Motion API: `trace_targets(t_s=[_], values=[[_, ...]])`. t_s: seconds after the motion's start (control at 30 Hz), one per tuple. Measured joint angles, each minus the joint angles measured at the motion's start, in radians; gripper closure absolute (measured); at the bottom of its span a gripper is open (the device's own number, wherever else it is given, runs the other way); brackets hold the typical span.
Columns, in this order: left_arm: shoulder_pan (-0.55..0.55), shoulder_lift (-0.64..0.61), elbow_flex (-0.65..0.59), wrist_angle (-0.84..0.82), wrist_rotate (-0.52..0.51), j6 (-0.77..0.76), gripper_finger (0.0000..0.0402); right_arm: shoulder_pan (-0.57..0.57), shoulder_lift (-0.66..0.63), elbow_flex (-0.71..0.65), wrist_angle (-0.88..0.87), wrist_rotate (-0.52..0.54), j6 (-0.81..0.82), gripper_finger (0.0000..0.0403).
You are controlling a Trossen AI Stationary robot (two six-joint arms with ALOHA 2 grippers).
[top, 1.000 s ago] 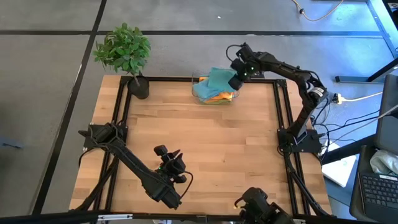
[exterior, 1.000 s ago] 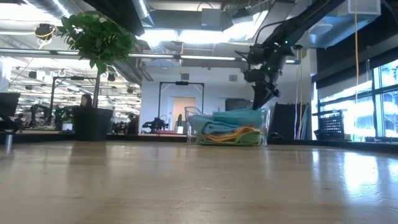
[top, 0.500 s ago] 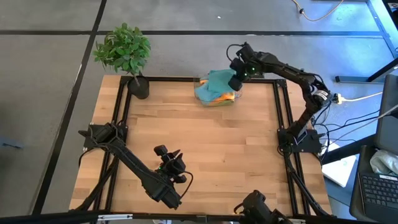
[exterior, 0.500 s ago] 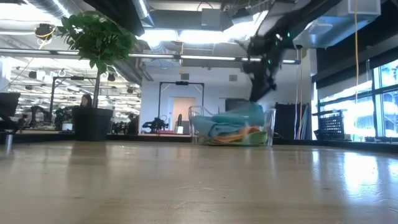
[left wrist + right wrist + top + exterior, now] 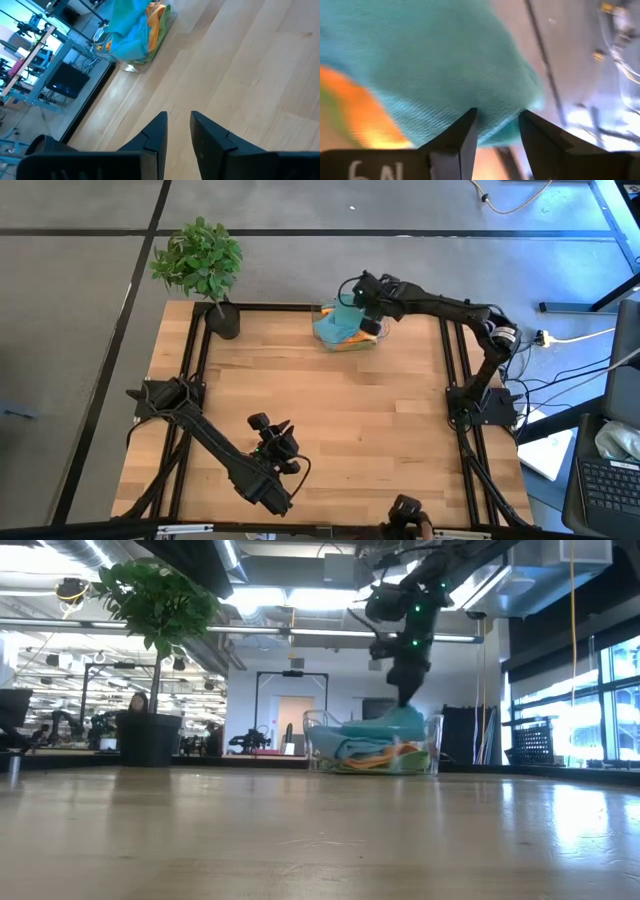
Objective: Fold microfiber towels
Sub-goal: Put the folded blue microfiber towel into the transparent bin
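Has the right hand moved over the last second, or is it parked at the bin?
Yes. In the high view the right hand has shifted toward the potted plant, from the clear bin's right edge to above the teal towel.

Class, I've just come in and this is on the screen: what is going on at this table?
The right pincer is over the clear plastic bin at the far edge of the table, its fingers parted right above the top teal towel. Orange and green towels lie under it in the bin. No towel is out on the table or folded yet. The left pincer waits well above the near part of the bare wood, holding nothing. A potted plant stands at the far left corner.
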Motion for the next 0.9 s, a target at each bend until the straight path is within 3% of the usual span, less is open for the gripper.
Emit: trace_targets(t_s=[0.07,0.2,0.27,0.63,0.9], values=[[-0.003,0.000,0.000,0.000,0.000,0.000,0.0325,-0.003,-0.005,0.000,0.003,0.028,0.002,0.0257],[-0.005,0.000,0.000,0.000,0.000,0.000,0.0325,0.005,-0.014,0.002,0.037,-0.241,0.035,0.0257],[-0.005,0.000,0.000,0.000,0.000,0.000,0.0325,0.024,0.003,0.002,0.063,-0.298,0.046,0.0257],[-0.012,0.000,-0.005,0.000,0.008,-0.002,0.0325,0.059,0.166,0.000,0.153,-0.227,-0.067,0.0257],[-0.012,0.000,-0.053,0.000,0.010,-0.045,0.0325,0.052,0.191,0.000,0.206,-0.223,-0.070,0.0260]])
